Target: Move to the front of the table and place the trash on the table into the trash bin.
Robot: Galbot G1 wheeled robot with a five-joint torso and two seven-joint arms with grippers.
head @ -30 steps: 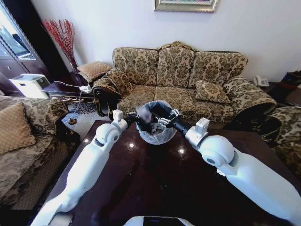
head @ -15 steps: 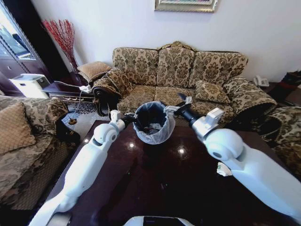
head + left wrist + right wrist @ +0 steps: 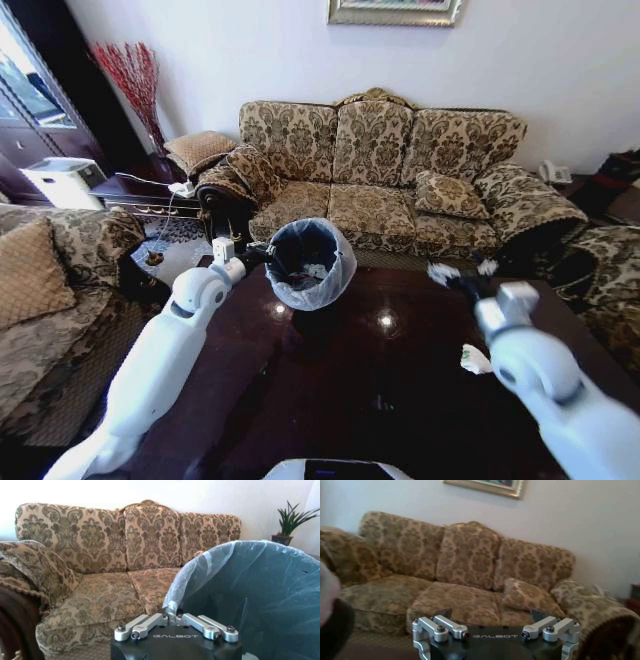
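Head view first, starting nearest: the right arm is swinging back over the table (image 3: pixel 330 400), and the right gripper (image 3: pixel 461 272) is now hanging above the far right part of the dark top, well clear of the bin, where a second ago it was reaching into the bin's mouth. Its fingers are spread wide with nothing between them, as the right wrist view also shows (image 3: pixel 496 630), so a piece of trash has most likely just been dropped in. A white paper scrap (image 3: pixel 475 359) is lying on the table near the right arm, so at least one more piece is waiting to be collected.

Farther out, the left gripper (image 3: pixel 258 253) is clamping the rim of the trash bin (image 3: pixel 308 285), and has drawn it slightly to the left. From the left wrist (image 3: pixel 176 619), its fingers are pinching the bag's folded edge. Light scraps are lying inside the bin. Behind it stands the patterned sofa (image 3: pixel 380 170).
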